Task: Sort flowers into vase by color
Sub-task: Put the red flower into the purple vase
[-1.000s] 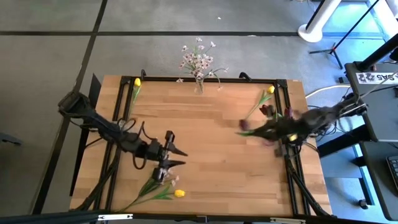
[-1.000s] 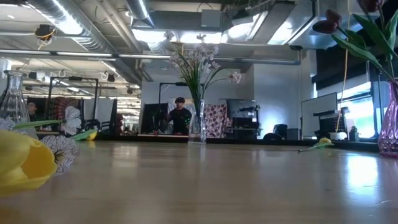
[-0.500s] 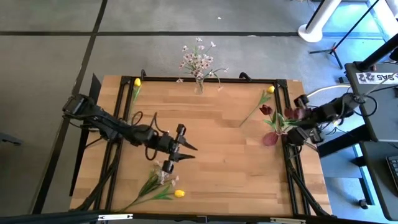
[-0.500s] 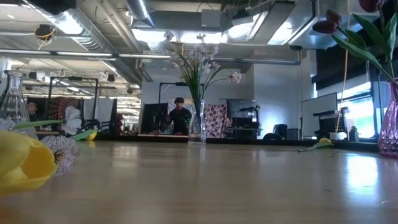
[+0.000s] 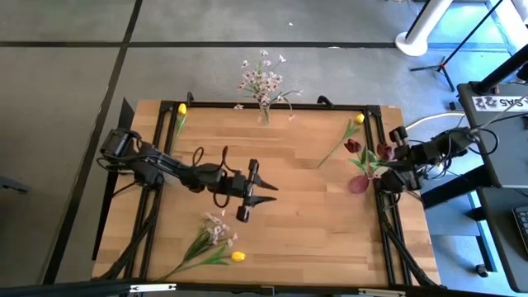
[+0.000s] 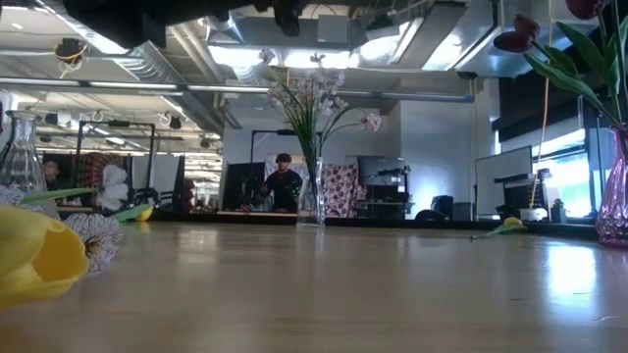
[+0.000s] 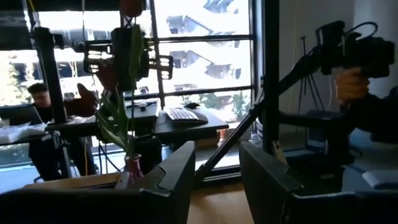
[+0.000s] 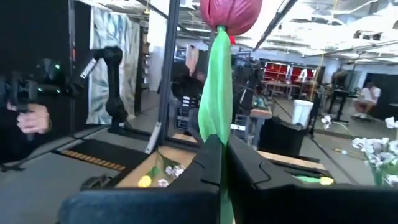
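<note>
I have a maroon tulip point(image 8: 231, 14) pinched by its stem between my right gripper point(image 5: 394, 153) jaws, over the bench's right edge rail beside the pink vase point(image 5: 360, 183). To place it well, I judge I should keep the stem upright, line its lower end over the vase mouth, lower straight in and release only once the stem is well inside, minding the leaves already there.

The pink vase holds maroon tulips point(image 5: 353, 146) with broad green leaves. The clear vase point(image 5: 263, 113) at the far edge holds the spray of pale pink-white blossoms point(image 5: 262, 80). A second clear vase point(image 6: 22, 152) in the low view looks empty.

My left gripper point(image 5: 266, 187) hangs over mid-bench, jaws spread and holding nothing. Loose flowers remain: a yellow tulip point(image 5: 182, 110) at the far left corner, another yellow tulip point(image 5: 358, 120) near the pink vase, and a yellow tulip point(image 5: 238, 256) lying with a blossom sprig point(image 5: 216, 228) by the near edge.
</note>
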Tool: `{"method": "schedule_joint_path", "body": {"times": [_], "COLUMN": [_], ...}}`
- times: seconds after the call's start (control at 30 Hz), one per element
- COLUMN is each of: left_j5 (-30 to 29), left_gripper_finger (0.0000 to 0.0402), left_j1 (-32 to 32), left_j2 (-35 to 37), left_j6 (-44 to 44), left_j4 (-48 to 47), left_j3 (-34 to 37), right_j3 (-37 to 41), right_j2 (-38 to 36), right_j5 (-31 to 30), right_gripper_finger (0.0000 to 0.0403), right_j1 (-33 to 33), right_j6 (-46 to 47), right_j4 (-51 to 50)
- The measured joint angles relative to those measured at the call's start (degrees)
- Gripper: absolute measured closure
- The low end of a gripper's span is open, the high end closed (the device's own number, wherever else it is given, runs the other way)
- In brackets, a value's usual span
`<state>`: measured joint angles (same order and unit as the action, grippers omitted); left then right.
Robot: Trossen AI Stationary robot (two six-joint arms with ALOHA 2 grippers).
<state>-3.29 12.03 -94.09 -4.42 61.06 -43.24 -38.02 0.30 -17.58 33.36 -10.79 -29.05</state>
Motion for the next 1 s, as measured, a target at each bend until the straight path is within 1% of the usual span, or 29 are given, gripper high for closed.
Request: {"method": "schedule_joint_path", "body": {"times": [0.1, 0.23, 0.33, 0.43, 0.5, 0.6, 0.67, 0.73, 0.9, 1.0], "left_j5": [-0.19, -1.36, -6.17, -11.33, -14.17, -18.35, -21.48, -22.54, -22.31, -20.78], "left_gripper_finger": [0.028, 0.028, 0.028, 0.028, 0.028, 0.028, 0.028, 0.028, 0.028, 0.028], "left_j1": [0.1, 1.13, 2.1, 2.89, 3.18, 3.75, 4.07, 4.58, 6.89, 9.0], "left_j2": [-0.46, -0.47, 0.03, 2.0, 3.15, 5.35, 6.95, 8.18, 10.95, 12.45], "left_j6": [0.89, 0.61, 0.22, -0.18, 1.02, 3.81, 7.74, 13.46, 32.18, 41.55], "left_j4": [-0.23, -1.65, -2.65, -6.33, -9.34, -16.81, -23.62, -31.15, -48.97, -61.68], "left_j3": [0.0, 0.0, 0.0, 0.0, -0.44, -1.93, -2.63, -3.22, -4.8, -6.11], "right_j3": [0.99, 1.07, 0.54, -1.8, -3.57, -6.78, -9.0, -11.59, -17.78, -23.65], "right_j2": [0.0, -0.02, 0.07, 1.3, 2.99, 6.17, 8.52, 10.93, 17.27, 22.29], "right_j5": [-1.56, -3.37, -3.25, -3.69, -5.17, -6.87, -6.85, -5.77, -1.79, -0.06], "right_gripper_finger": [0.0395, 0.0394, 0.0394, 0.0386, 0.037, 0.0333, 0.0306, 0.028, 0.0223, 0.0203], "right_j1": [0.0, 0.0, 0.0, 0.0, 0.0, 0.0, 0.0, -0.01, 0.0, 0.0], "right_j6": [0.35, 4.86, 6.45, 7.4, 8.98, 12.32, 15.57, 19.3, 27.46, 30.69], "right_j4": [-3.97, -8.88, -9.99, -12.64, -16.29, -21.46, -26.26, -30.72, -42.09, -45.79]}}
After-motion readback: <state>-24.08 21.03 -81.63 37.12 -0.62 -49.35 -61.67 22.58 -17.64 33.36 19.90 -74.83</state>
